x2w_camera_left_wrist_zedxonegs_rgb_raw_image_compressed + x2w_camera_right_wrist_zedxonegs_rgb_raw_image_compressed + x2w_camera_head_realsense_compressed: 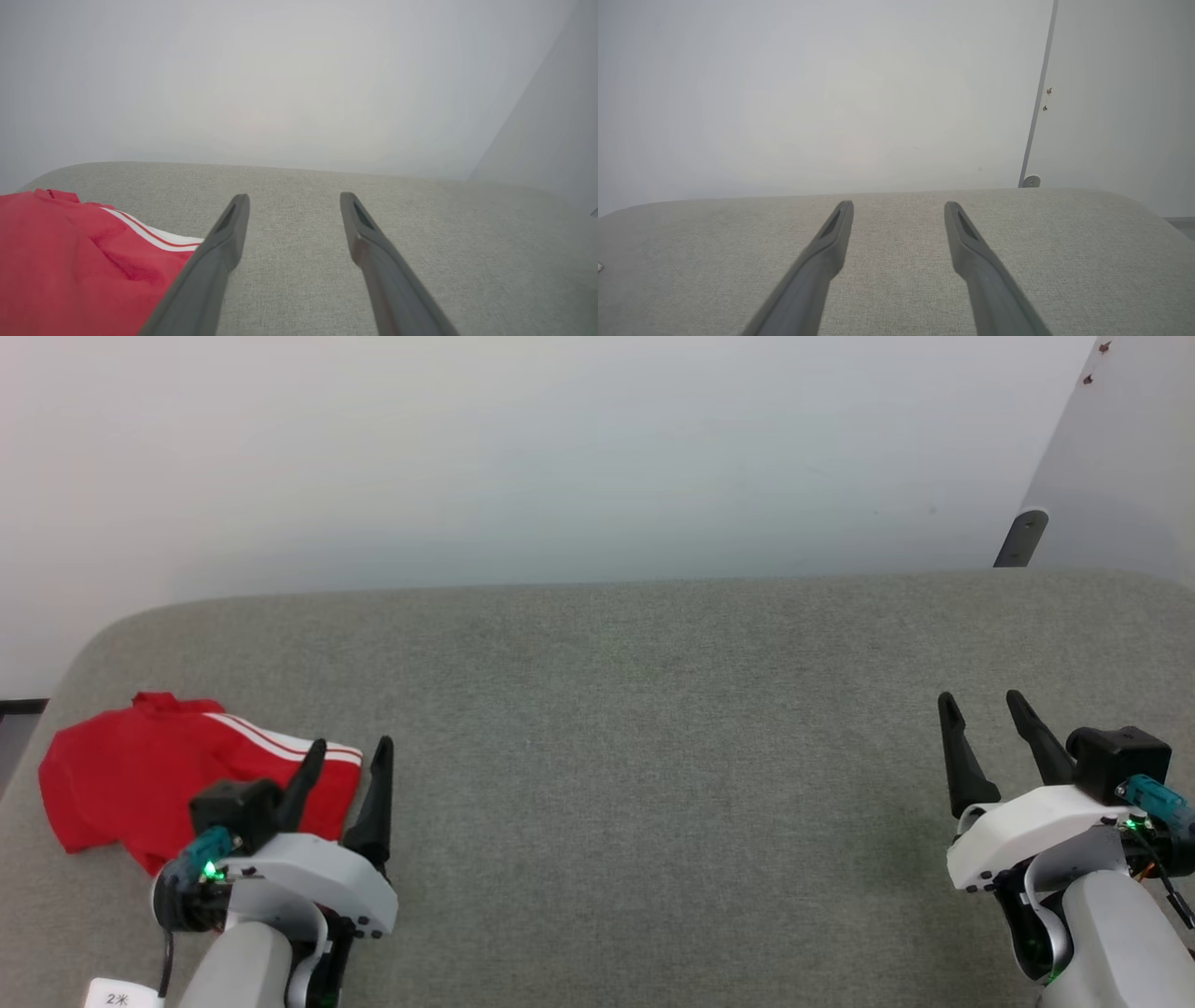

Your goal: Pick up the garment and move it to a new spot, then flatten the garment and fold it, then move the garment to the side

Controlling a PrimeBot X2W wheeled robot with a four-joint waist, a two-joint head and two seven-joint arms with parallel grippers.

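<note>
The garment (140, 765), bright red with paired white stripes along one edge, lies loosely rumpled at the left end of the grey fabric surface (635, 728). My left gripper (351, 749) stands open just right of it, one finger overlapping its striped edge in the head view, nothing between the fingers. In the left wrist view the garment (70, 266) lies left of the open left gripper (294, 200). My right gripper (980, 703) is open at the far right, well away from the garment; the right wrist view has it (899, 207) open over bare fabric.
A white wall (560, 457) rises behind the surface. A pale panel with a dark bracket (1022, 537) stands at the back right. The surface's rounded left end falls off near a dark floor strip (19, 707). A white label (117, 997) hangs by the left forearm.
</note>
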